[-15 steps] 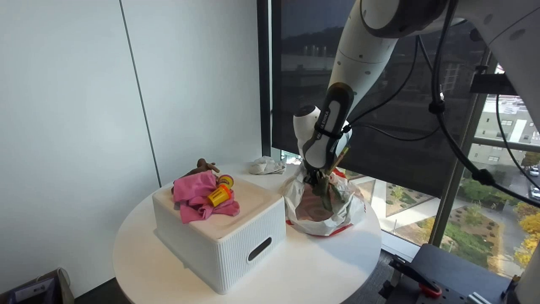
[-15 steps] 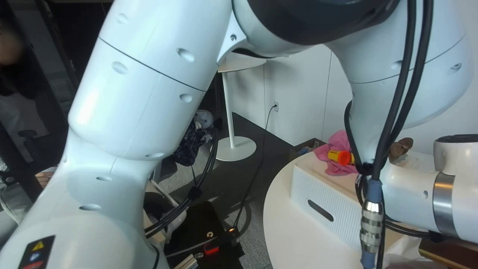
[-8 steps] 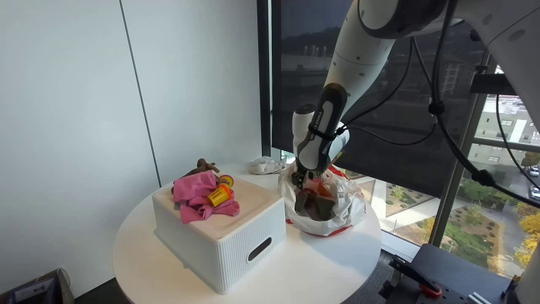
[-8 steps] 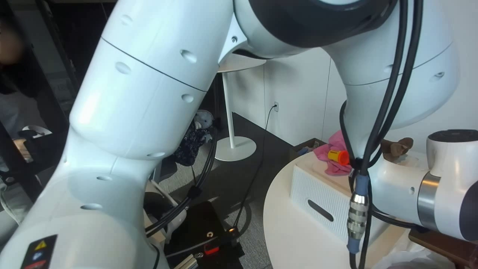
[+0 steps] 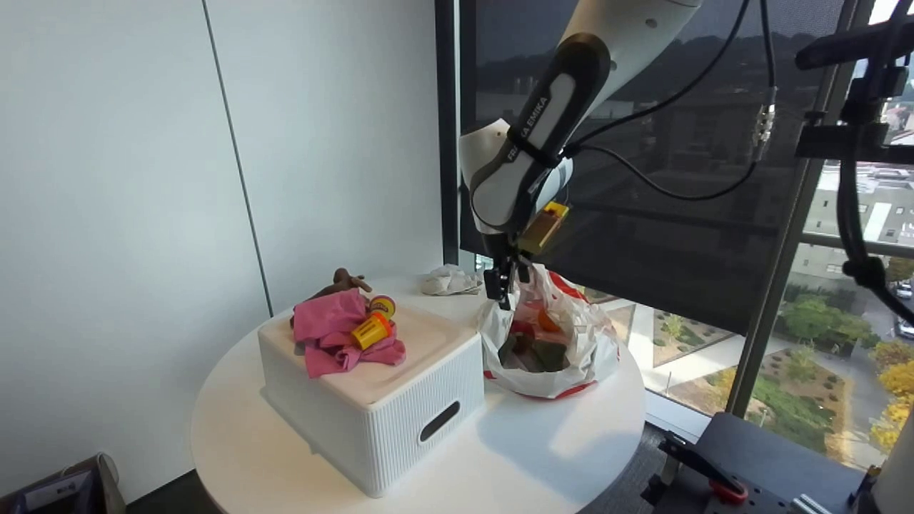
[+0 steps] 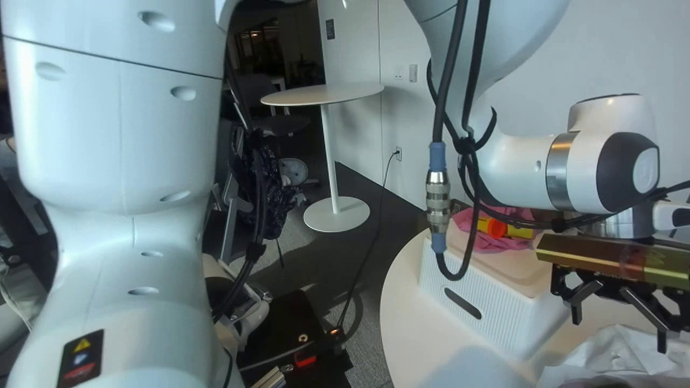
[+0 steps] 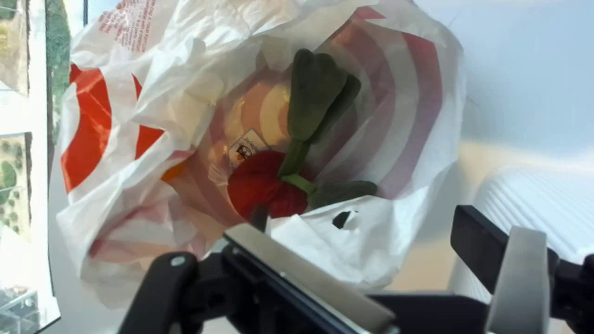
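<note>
- The red-and-green soft toy point(image 7: 294, 157) lies down inside the white plastic bag point(image 7: 371, 250), whose mouth gapes upward.
- In the wrist view its long axis runs from the round red body point(image 7: 253, 183) up and slightly right along the larger green leaf point(image 7: 313, 99); a smaller leaf point(image 7: 343, 191) branches off to the right, just by the bag's lip.
- A white tag point(image 7: 246, 144) shows beside the red body. An orange patch point(image 7: 174, 172) peeps out at left; what it belongs to is hidden.
- The pincer point(image 6: 619, 331) hangs above the bag, its fingers point(image 7: 517, 278) spread well apart and gripping nothing that shows.
- The relation that counts, as I judge it: the toy lies below the pincer and off to one side, up and left of the gap's middle in the wrist view. The gap sits more over the bag's lip than over the toy.
- One fingertip lines up with the red body; the other stands out toward the white ribbed box point(image 5: 428, 407). Whether either brushes the lip, I cannot tell.
- Bag and box stand just beside each other on the round counter point(image 5: 557, 457); a pink cloth point(image 5: 328, 318) and two small tubs point(image 5: 372, 330) lie on the box.
</note>
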`<state>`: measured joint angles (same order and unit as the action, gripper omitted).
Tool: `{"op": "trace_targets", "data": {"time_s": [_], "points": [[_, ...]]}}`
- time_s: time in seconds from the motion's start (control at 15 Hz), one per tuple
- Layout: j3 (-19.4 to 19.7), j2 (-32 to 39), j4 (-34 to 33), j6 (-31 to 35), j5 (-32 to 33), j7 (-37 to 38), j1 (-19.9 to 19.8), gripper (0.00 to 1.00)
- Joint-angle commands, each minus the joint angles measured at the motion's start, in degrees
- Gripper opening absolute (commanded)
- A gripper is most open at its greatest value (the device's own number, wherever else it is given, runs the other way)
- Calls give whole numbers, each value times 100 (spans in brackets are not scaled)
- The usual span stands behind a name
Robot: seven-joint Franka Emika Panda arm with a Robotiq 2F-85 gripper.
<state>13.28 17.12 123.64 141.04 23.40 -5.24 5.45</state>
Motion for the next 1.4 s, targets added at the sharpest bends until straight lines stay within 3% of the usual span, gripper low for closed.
{"op": "trace_targets", "data": {"time_s": [0.0,0.4,0.47,0.6,0.73,0.87,1.13,1.2,1.33], "points": [[-853,-1174,663,-63,-403,-594,-121,100],[-1991,-1353,853,511,-2830,-1295,121,100],[-2113,-1291,889,768,-2995,-1269,184,100],[-2239,-1058,967,1641,-2537,-858,337,100],[-2153,-838,1022,2443,-1645,-290,479,100],[-1357,-673,988,2999,-541,306,1078,100],[391,-220,498,3426,1477,1746,2282,100],[640,-114,379,3422,1984,2239,2455,100],[737,-22,377,3227,2140,2670,2664,100]]}}
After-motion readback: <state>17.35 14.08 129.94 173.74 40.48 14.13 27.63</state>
